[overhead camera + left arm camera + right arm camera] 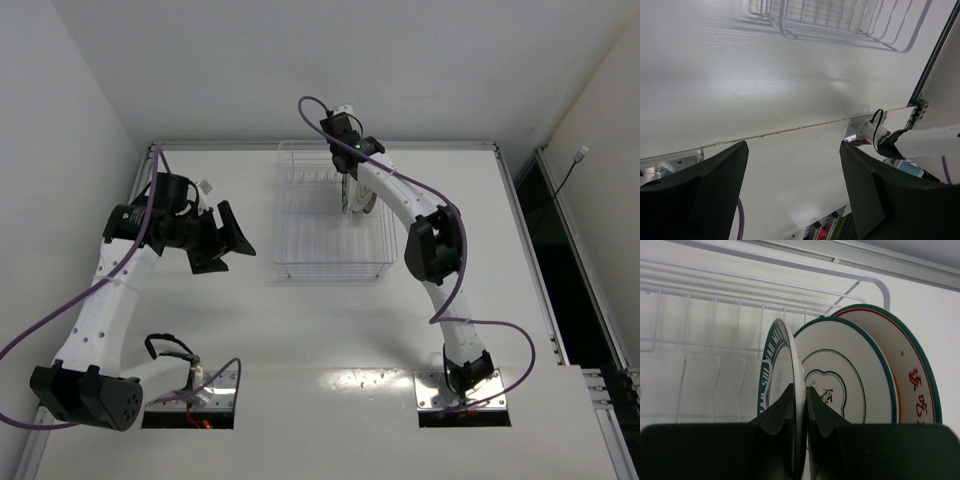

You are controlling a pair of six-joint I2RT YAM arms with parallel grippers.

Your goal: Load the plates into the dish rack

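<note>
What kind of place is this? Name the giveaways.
Probably a robot lab, not a kitchen: white table, plain walls, right gripper holding a teal-rimmed plate in a dish rack.

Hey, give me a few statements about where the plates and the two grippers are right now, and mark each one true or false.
1. The right gripper is shut on the rim of the teal lettered plate. True.
2. The left gripper holds a plate. False: it is open and empty, over the table to the left of the dish rack.
3. The ringed plate and the red-character plate stand on edge in the dish rack. True.
4. A plate lies flat on the table. False: the top view shows none there.
</note>
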